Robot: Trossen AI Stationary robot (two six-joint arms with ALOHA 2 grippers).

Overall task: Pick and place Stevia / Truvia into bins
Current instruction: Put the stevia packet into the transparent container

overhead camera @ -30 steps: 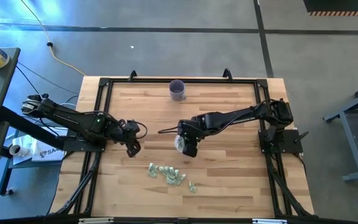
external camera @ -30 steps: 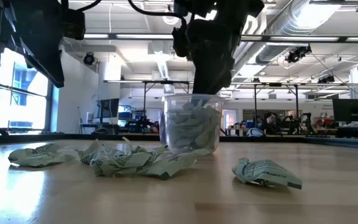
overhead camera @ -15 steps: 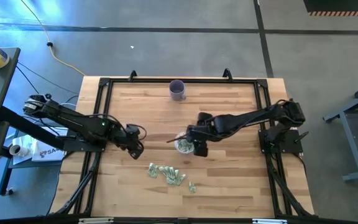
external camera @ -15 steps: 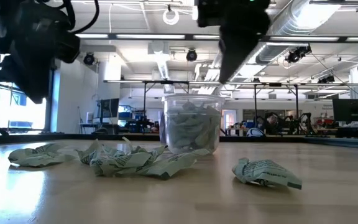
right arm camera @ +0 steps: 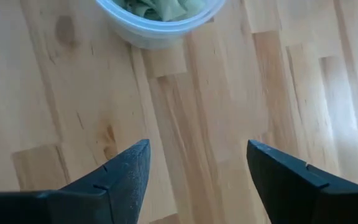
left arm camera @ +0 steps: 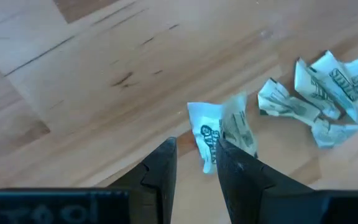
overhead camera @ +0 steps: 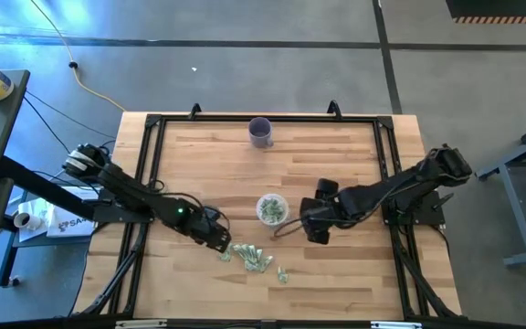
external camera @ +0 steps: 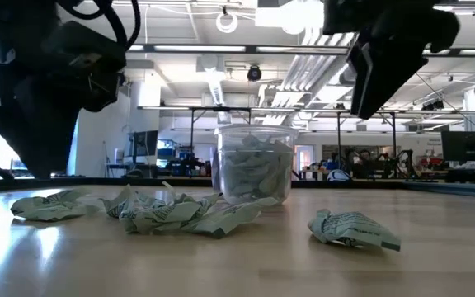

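From above, the clear cup (overhead camera: 272,208) sat mid-table, sachets (overhead camera: 248,256) loose nearby. At table height both grippers were cropped. The left gripper (left arm camera: 194,163) hung slightly parted, empty; the right gripper (right arm camera: 197,163) gaped wide, empty.

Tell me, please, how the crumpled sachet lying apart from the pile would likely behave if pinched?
The lone sachet looks like creased, puffed paper, so it would probably flatten and flop rather than stay stiff. Being far smaller than the clear cup, it is likely very light and may skid across the smooth wooden table.
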